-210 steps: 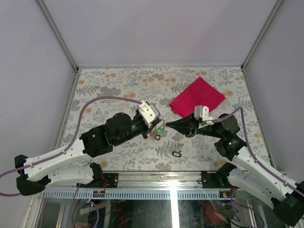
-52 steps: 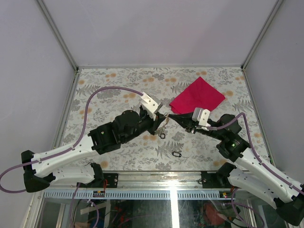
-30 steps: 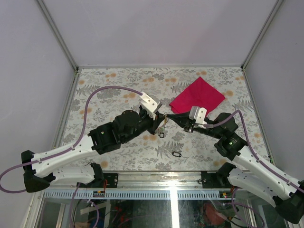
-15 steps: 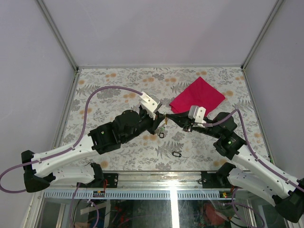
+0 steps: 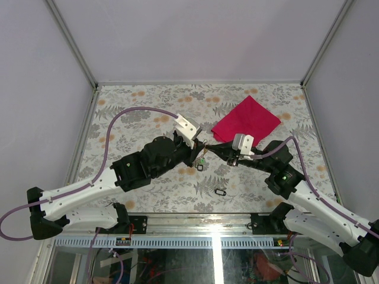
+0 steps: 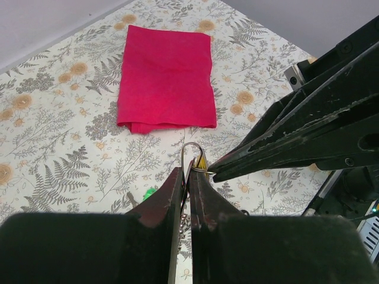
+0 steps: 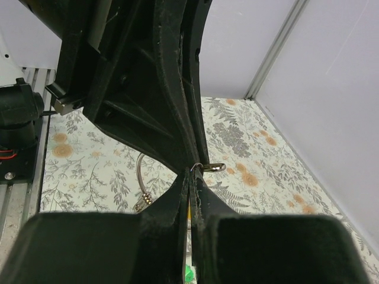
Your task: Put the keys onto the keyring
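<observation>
While the left gripper [image 6: 186, 175] pinches the keyring [image 6: 190, 147] tight above the table [image 5: 136, 106], the right gripper [image 7: 190, 177], closed on what looks like a yellow key [image 6: 201, 161], noses it against the loop. Threading looks unfinished; one black key [image 5: 221, 192] lies loose near the front edge, waiting.

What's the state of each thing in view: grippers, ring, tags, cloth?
left gripper: shut on the keyring
keyring: upright, pinched at its lower part, not lying down
right gripper: shut on the yellow key, tips at the keyring
yellow key: against the keyring; threaded or not, cannot tell
black key: lying loose, apart from both grippers
red cloth: folded, lying flat
</observation>
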`<state>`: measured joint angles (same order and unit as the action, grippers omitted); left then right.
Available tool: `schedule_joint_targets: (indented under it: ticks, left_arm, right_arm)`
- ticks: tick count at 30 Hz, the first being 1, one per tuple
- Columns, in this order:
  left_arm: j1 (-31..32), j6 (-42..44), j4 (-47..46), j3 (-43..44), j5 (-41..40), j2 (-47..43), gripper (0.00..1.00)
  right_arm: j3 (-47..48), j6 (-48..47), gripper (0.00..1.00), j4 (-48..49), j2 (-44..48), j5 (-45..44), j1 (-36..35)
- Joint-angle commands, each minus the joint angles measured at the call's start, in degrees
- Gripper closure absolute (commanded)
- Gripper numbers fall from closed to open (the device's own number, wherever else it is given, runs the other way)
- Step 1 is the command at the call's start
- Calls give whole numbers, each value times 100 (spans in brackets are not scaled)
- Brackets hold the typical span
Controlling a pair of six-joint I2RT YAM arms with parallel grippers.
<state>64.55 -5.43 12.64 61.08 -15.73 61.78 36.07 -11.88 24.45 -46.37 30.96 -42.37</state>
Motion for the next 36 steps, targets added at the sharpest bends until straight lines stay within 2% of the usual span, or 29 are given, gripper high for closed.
schedule_joint_targets:
  ticks: [1, 16, 36]
  left_arm:
    - [30, 37, -638, 275, 382, -27, 100]
    - [27, 78, -470, 260, 600, 69, 100]
    - [39, 112, -274, 266, 669, 153, 100]
  right_arm:
    - [-39, -96, 100, 109, -66, -310, -52]
    - [-13, 105, 100, 508, 90, -971, -49]
    - [0, 321, 100, 557, 310, -1552, -44]
